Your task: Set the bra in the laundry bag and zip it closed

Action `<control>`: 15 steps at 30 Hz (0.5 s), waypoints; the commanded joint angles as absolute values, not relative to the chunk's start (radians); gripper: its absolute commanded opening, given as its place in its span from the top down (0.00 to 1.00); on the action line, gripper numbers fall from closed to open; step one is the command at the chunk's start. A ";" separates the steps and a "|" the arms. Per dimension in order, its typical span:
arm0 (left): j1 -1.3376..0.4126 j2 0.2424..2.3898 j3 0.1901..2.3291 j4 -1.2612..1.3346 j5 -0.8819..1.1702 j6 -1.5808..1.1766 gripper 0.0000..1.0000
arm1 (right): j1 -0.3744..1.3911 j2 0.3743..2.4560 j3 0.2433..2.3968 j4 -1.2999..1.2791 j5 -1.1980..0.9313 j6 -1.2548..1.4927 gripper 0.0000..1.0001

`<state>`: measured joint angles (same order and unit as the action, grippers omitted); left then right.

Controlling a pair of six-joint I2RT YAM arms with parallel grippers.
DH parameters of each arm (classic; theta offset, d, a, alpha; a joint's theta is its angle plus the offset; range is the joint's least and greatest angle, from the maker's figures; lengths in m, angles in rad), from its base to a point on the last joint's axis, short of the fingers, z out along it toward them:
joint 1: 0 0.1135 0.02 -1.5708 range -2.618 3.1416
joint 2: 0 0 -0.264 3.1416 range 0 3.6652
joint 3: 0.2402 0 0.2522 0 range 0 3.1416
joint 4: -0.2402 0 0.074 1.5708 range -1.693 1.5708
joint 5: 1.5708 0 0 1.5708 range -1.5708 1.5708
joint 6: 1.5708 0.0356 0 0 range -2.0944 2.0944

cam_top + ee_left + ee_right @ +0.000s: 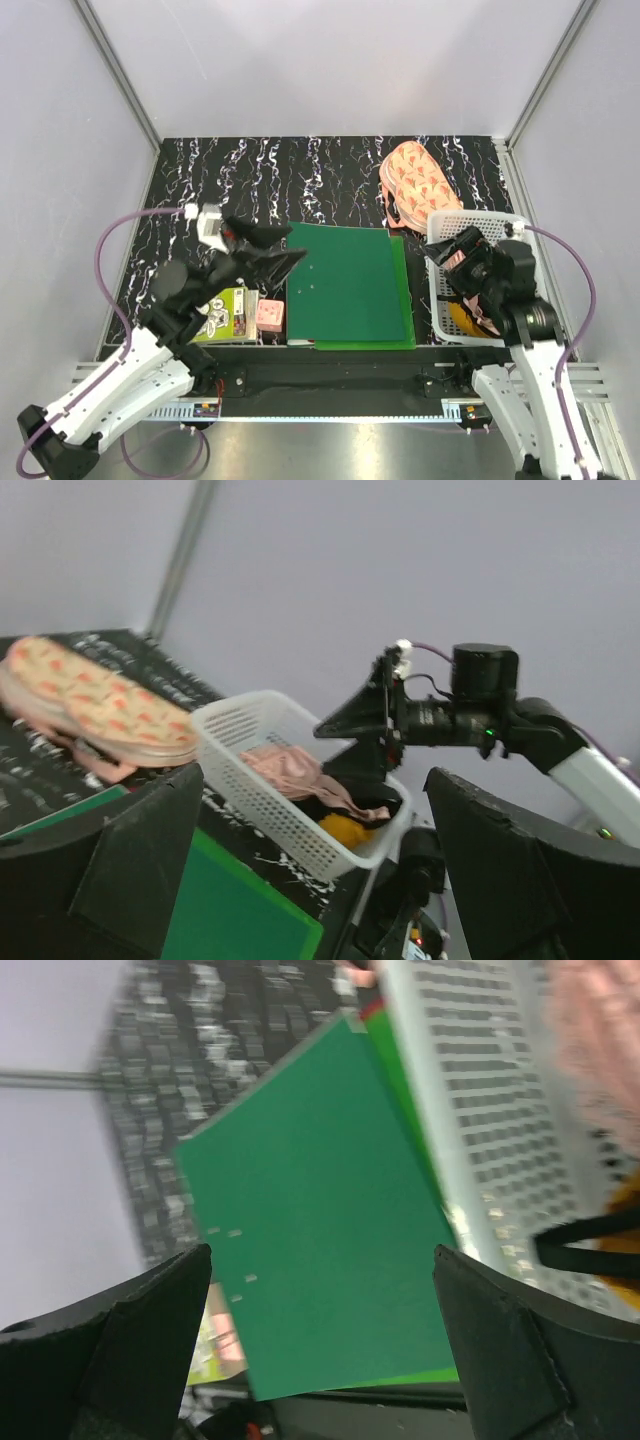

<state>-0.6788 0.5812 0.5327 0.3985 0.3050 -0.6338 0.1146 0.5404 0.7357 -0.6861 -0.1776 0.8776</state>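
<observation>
The laundry bag [415,183], peach-pink with red watermelon slices, lies at the back right of the table, its halves together; it also shows in the left wrist view [100,715]. The bra shows as black fabric [325,808] inside the white basket [470,217], under a pink cloth, with one thin black strap [585,1248] at the basket's edge. My right gripper [438,262] hangs open over the basket's left side, holding nothing. My left gripper [296,243] is open and empty above the left edge of the green folders, pointing towards the basket [250,780].
Two stacked green folders [345,285] cover the table's middle. A pink satin cloth [290,765] and a mustard-orange cloth [350,830] share the basket. A green printed box [225,315] and a small pink block [269,316] sit at the front left. Grey walls close in three sides.
</observation>
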 commanded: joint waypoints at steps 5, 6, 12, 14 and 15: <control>-0.673 0.758 0.986 -0.558 -0.130 -0.739 0.01 | 0.110 1.004 1.067 -0.818 0.053 0.703 0.00; -0.673 0.755 0.995 -0.618 -0.167 -0.820 0.01 | 0.110 1.044 1.093 -0.805 0.063 0.684 0.00; -0.629 0.579 0.911 -0.648 -0.271 -0.844 0.01 | 0.109 1.356 1.299 -0.677 0.077 0.522 0.00; -0.618 0.557 0.919 -0.630 -0.314 -0.806 0.01 | 0.109 1.478 1.374 -0.621 0.087 0.431 0.00; -0.615 0.564 0.952 -0.632 -0.322 -0.745 0.01 | 0.109 1.520 1.399 -0.605 0.101 0.404 0.01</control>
<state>-0.6334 0.6048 0.9092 -0.6178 -0.1974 -0.8276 0.1123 1.3712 1.2724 -0.7231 0.0387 0.5880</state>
